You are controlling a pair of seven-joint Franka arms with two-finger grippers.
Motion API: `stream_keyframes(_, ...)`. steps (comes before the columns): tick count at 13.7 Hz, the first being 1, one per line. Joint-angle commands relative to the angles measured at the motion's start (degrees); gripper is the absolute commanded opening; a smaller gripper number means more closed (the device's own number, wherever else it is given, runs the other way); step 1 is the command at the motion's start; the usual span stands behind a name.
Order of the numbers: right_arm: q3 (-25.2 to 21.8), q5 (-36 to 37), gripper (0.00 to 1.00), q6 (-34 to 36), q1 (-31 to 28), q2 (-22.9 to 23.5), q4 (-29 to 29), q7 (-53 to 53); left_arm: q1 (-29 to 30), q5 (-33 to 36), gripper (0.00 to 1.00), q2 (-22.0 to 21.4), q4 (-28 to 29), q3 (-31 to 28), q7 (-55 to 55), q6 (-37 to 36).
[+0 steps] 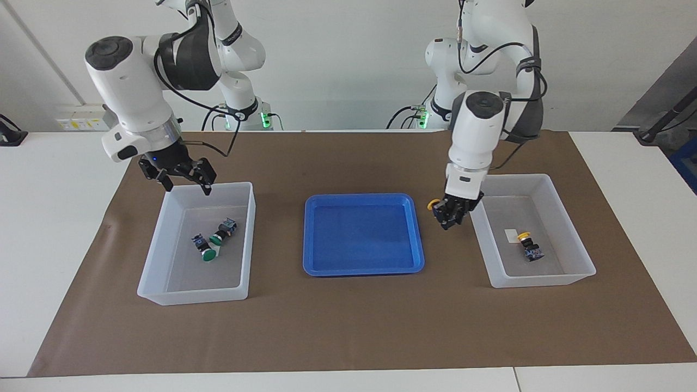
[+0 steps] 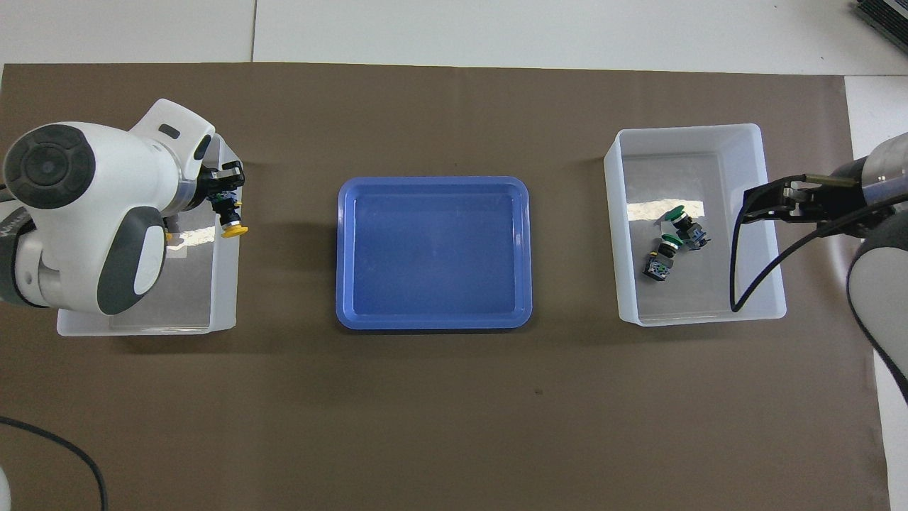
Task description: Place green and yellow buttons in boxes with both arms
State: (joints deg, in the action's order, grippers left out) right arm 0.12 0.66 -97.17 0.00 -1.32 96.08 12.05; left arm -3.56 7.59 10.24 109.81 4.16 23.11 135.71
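My left gripper [image 1: 450,216] [image 2: 225,190] is shut on a yellow button [image 1: 433,205] [image 2: 232,227] and hangs over the tray-side wall of the box [image 1: 544,280] [image 2: 142,329] at the left arm's end. A second yellow button [image 1: 527,244] lies in that box; the arm hides it in the overhead view. Two green buttons [image 1: 207,251] [image 1: 223,231] [image 2: 684,226] [image 2: 660,260] lie side by side in the other box [image 1: 193,296] [image 2: 699,316]. Above that box, my right gripper [image 1: 185,182] [image 2: 765,201] is raised and open, holding nothing.
A shallow blue tray [image 1: 364,268] [image 2: 433,323] lies between the two boxes with nothing in it. Everything rests on a brown mat [image 1: 348,326]. A black cable loops from the right wrist over the green buttons' box in the overhead view.
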Motion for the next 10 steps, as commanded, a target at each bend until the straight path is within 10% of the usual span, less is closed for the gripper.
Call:
stream_keyframes(1,0.5,0.14,1.0,4.69,-3.07,-3.59,-1.95,0.6,3.98,0.76,0.0,0.04,0.76,0.76,-6.99,2.54)
stream_keyframes(9,-0.12,-0.04,1.0,10.68,-6.33,-4.92,-3.62,-3.61,8.39,0.67,0.0,4.34,6.56,0.76,-17.83,16.33)
stream_keyframes(10,-0.12,-0.04,1.0,10.6,-6.16,-4.92,-3.62,-3.61,8.39,0.67,0.12,5.22,6.65,0.85,-17.84,16.77)
